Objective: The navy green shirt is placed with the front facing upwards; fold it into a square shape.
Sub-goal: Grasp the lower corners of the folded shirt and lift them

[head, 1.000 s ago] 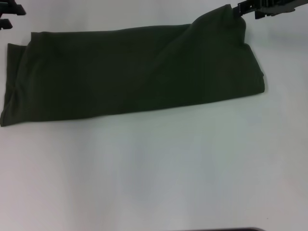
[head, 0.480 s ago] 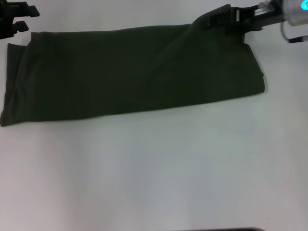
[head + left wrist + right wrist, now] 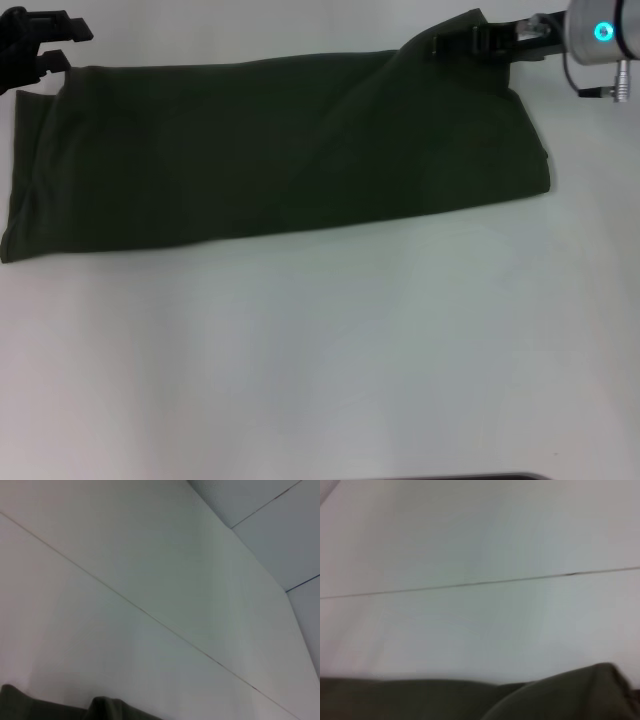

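The shirt [image 3: 270, 150] is soft, matt cloth in a dark olive green, with no sheen, lying in gentle folds and creases. The surface [image 3: 330, 360] beneath it looks smooth, white and faintly glossy, crossed by a thin seam in the wrist views. The left gripper [image 3: 40, 45] is matt black plastic. The right gripper [image 3: 475, 42] is black too, behind it a silvery metal wrist.

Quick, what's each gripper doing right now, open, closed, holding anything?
Left gripper: open, at the shirt's far left corner, holding nothing.
Right gripper: open at the shirt's far right corner, which is lifted.
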Controlling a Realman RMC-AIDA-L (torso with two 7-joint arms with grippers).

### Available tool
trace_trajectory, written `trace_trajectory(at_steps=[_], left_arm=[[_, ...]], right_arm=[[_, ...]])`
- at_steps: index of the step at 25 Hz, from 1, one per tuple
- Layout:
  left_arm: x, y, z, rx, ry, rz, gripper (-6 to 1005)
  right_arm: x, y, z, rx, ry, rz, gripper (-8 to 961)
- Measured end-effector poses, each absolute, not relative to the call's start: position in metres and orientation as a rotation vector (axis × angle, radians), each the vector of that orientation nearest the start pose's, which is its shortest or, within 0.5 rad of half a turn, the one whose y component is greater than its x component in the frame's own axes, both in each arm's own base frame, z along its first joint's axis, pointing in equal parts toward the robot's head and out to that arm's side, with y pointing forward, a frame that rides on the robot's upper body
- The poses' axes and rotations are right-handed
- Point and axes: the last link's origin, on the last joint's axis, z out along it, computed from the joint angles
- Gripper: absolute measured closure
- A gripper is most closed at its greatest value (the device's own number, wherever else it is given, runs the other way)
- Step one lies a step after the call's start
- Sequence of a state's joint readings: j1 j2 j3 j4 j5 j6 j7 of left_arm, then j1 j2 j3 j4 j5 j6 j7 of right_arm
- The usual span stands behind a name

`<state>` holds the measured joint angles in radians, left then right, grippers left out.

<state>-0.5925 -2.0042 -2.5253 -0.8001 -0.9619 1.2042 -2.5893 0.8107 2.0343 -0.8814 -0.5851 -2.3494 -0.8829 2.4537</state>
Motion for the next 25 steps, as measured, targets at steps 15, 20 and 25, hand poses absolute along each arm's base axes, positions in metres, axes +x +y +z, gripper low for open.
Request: trace_trajectory(at_steps=[15,20,25], left_arm=[[-0.292,0.405,0.078,2.472,2.486,0.993,453],[-0.292,0.405,0.078,2.472,2.490,0.996,454],[-0.292,0.404,0.076,2.465,2.493,0.997,453]], right_arm=[[0.235,0.453,0.029,-2.077,1.448,0.331,16],[0.220,0.452,0.017,-2.096,1.514,0.481,16],[0.230,0.455,-0.008,-2.028,1.524,0.458,17]])
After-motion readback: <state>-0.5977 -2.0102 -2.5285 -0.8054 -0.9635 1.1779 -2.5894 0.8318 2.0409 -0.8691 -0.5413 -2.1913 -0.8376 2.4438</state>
